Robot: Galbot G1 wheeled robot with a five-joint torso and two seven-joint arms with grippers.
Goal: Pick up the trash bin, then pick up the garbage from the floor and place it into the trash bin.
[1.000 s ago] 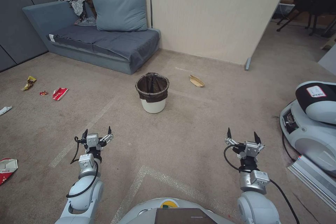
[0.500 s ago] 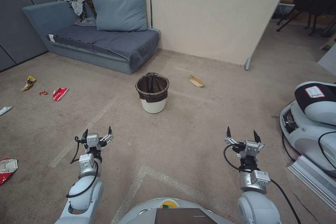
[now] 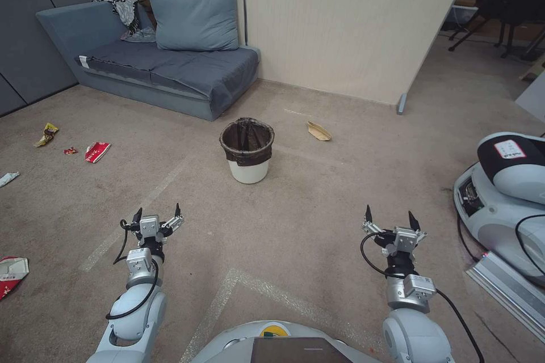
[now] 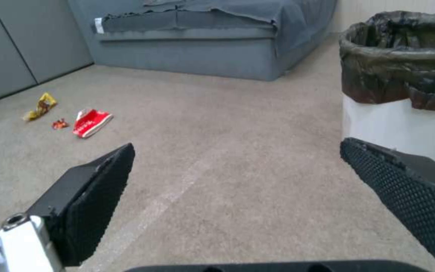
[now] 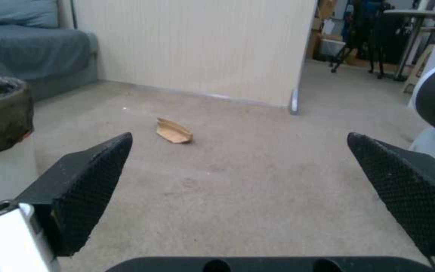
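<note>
The trash bin (image 3: 247, 149), a white pail with a dark bag over its rim, stands upright on the carpet ahead of me, in front of the sofa; it also appears as trash bin (image 4: 404, 87) and trash bin (image 5: 1, 124). Garbage lies scattered: a tan paper bag (image 3: 318, 131) (image 5: 173, 131) to the bin's right, a red-and-white packet (image 3: 97, 151) (image 4: 91, 122), a yellow wrapper (image 3: 46, 134) (image 4: 40, 107) and a small red scrap (image 3: 70, 151) far left. My left gripper (image 3: 156, 214) (image 4: 232, 189) and right gripper (image 3: 389, 217) (image 5: 238, 189) hover open and empty, well short of the bin.
A blue-grey sofa (image 3: 164, 68) with a pillow stands behind the bin against a cream partition (image 3: 352, 22). Another white robot base (image 3: 505, 193) sits at the right. A crumpled red-and-white packet (image 3: 11, 274) and a white scrap (image 3: 8, 178) lie at the left edge.
Both arms have stayed in place; the other robot at the right shifted a little. The bin and litter lie where they were.
</note>
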